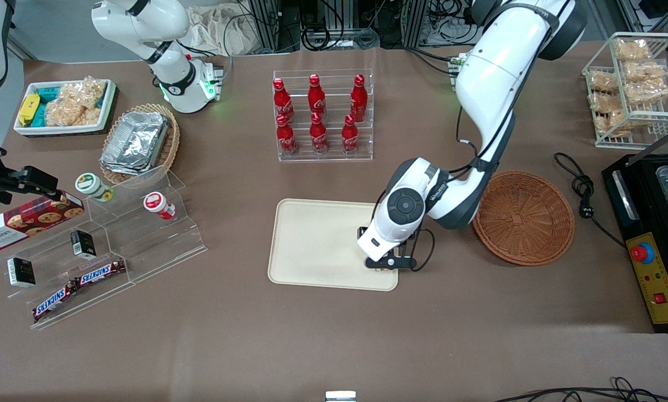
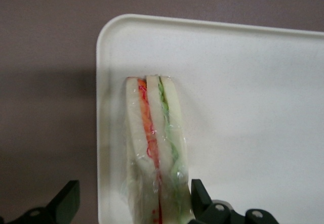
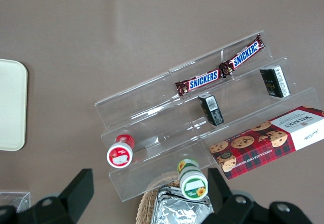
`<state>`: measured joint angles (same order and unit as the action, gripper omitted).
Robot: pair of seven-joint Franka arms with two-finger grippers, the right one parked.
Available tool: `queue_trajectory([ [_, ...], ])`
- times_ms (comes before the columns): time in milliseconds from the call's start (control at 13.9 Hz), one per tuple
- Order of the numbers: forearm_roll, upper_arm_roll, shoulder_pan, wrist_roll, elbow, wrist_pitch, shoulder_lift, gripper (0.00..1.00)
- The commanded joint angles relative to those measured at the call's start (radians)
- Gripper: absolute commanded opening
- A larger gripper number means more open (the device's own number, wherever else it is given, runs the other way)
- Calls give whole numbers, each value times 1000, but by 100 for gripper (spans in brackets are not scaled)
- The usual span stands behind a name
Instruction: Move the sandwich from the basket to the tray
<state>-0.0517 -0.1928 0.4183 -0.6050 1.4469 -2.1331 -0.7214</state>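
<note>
The sandwich (image 2: 154,153), a clear-wrapped wedge with orange-red and green filling, lies on the cream tray (image 2: 243,107) close to a rounded corner. My left gripper (image 2: 134,193) is open and straddles its nearer end. One finger (image 2: 200,196) is right beside the wrap; the other finger (image 2: 66,201) stands well apart over the table. In the front view the gripper (image 1: 389,262) hangs low over the tray (image 1: 317,245) at its corner nearest the camera on the basket's side, and hides the sandwich. The reddish-brown basket (image 1: 523,218) sits beside the tray, empty.
A clear rack of red cola bottles (image 1: 320,114) stands farther from the camera than the tray. A black machine (image 1: 652,240) and its cable (image 1: 585,190) lie toward the working arm's end. A white wire rack (image 1: 632,84) holds bagged snacks. A stepped acrylic shelf (image 1: 116,245) lies toward the parked arm's end.
</note>
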Motion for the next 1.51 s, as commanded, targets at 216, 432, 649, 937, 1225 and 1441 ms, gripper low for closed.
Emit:
queue_trajectory([
  [216, 22, 1, -137, 68, -51, 293, 219, 98],
  [432, 36, 1, -238, 236, -51, 509, 351, 98],
  [649, 65, 3, -355, 420, -51, 631, 456, 98],
  [937, 64, 6, -466, 540, -56, 641, 502, 99],
  [1225, 9, 6, -490, 548, -86, 608, 507, 99],
  [1441, -68, 3, -484, 534, -118, 607, 472, 99],
])
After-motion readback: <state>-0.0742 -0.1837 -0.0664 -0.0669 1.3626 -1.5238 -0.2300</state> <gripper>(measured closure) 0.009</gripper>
